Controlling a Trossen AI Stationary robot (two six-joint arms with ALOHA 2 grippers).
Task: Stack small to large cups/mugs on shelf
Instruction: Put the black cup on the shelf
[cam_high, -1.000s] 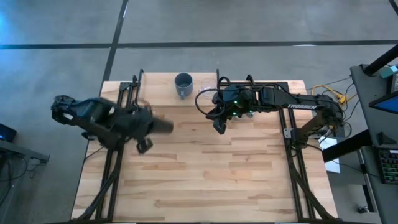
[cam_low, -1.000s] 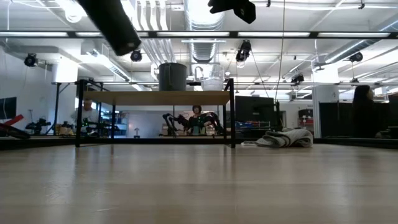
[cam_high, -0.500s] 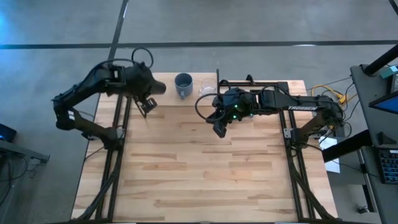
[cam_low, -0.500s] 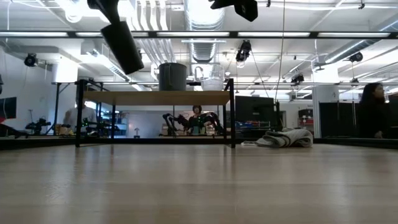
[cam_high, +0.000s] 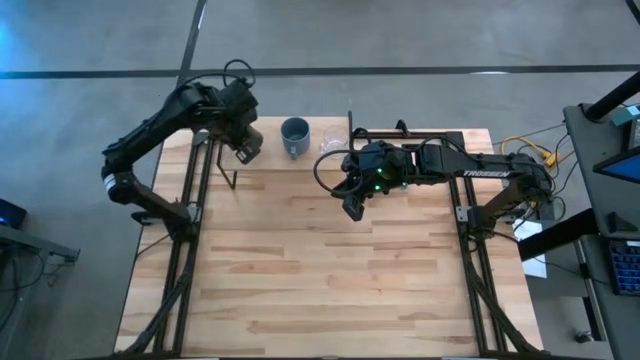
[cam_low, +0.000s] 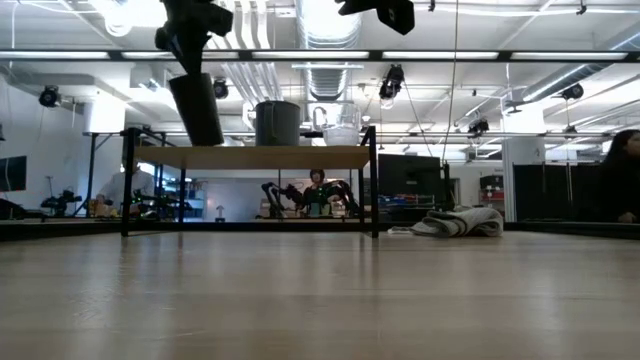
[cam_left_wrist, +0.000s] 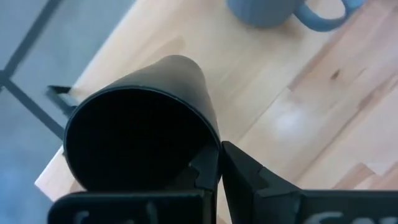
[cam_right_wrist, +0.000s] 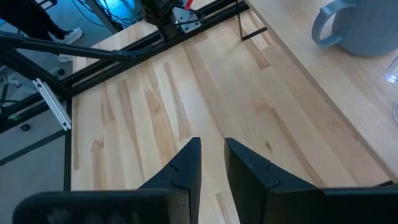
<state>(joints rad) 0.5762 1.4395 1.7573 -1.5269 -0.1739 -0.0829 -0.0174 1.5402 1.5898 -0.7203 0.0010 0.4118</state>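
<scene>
My left gripper (cam_high: 243, 128) is shut on the tall black cup (cam_low: 196, 110) over the left end of the shelf (cam_low: 255, 157), which stands along the table's far edge. The grey-blue mug (cam_high: 295, 136) and the small clear glass cup (cam_high: 332, 136) stand on the shelf board to the right of the black cup. My right gripper (cam_high: 352, 207) hovers empty over the table, just in front of the shelf's right end, with a narrow gap between its fingers (cam_right_wrist: 186, 165). My left gripper holds the black cup by its rim (cam_left_wrist: 210, 144), the wall pinched with one finger inside the mouth and one finger (cam_left_wrist: 249, 177) outside. The fingers come from above, pointing down. The cup hangs nearly upright, its base (cam_low: 205, 142) just above the shelf board.
A crumpled grey-white cloth (cam_low: 460, 222) lies at the table's far right. The shelf's black side frames (cam_low: 127, 180) stand at each end. The wide wooden tabletop (cam_high: 330, 280) spreads in front of the shelf. A person shows in the room at the far right.
My left gripper has swung from the table's left side toward the far edge and then down to the shelf's left end, carrying the black cup. The cup has turned from steeply tilted to nearly upright and come down close to the board.
</scene>
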